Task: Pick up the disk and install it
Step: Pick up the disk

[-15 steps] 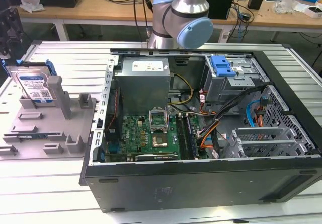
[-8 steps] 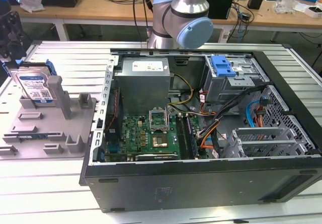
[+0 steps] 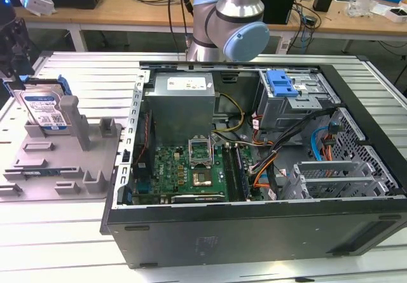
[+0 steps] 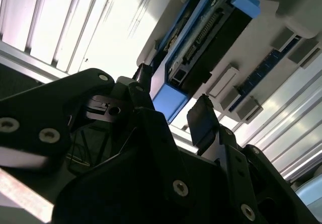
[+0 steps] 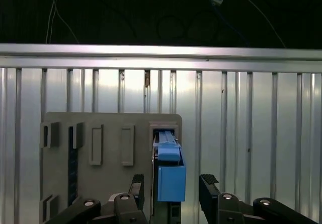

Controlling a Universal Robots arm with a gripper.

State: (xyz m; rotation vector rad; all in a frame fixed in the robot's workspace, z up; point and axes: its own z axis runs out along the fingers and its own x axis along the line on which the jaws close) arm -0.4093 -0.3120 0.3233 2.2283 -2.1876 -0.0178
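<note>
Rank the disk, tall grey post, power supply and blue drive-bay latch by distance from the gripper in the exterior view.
1. disk, right at the gripper.
2. tall post, beside the disk.
3. power supply, inside the case.
4. blue latch, farthest toward the exterior view's right.

I'm working in an electronics lab or workshop: a slatted aluminium table [image 3: 82, 73], an opened computer tower [image 3: 254, 232] with bare motherboard [image 3: 184, 168], and wooden benches [image 3: 127, 6] strewn with cables [image 3: 170, 9] behind.
</note>
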